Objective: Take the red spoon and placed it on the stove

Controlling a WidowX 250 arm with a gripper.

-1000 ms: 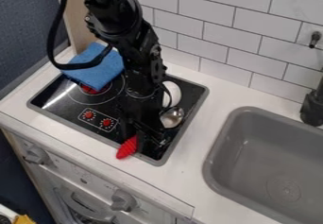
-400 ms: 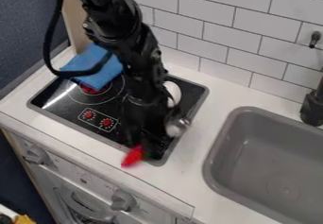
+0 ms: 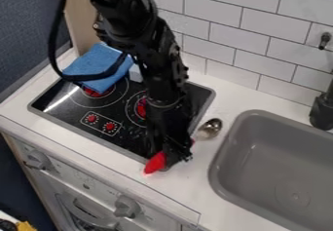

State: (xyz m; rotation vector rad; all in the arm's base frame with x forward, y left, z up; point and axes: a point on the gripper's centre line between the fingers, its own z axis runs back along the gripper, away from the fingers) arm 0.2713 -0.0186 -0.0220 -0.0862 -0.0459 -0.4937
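Gripper (image 3: 174, 156) clenched on red spoon (image 3: 155, 163), at stove's near right corner.
Arm (image 3: 166, 79) comes in from the top edge, leans over the black stove (image 3: 117, 109), gripper down low. Gripper covers the spoon's middle; red handle end pokes out on the left, past the stove's near edge, metal bowl out on the right, over the white counter (image 3: 189, 188) between stove and grey sink (image 3: 260, 152). Can't tell if the spoon touches anything below. Blue cloth (image 3: 98, 65) bunched at the stove's far left corner, whitish item (image 3: 135, 73) beside it, partly behind the arm. Black faucet (image 3: 323, 112) at the sink's far side.
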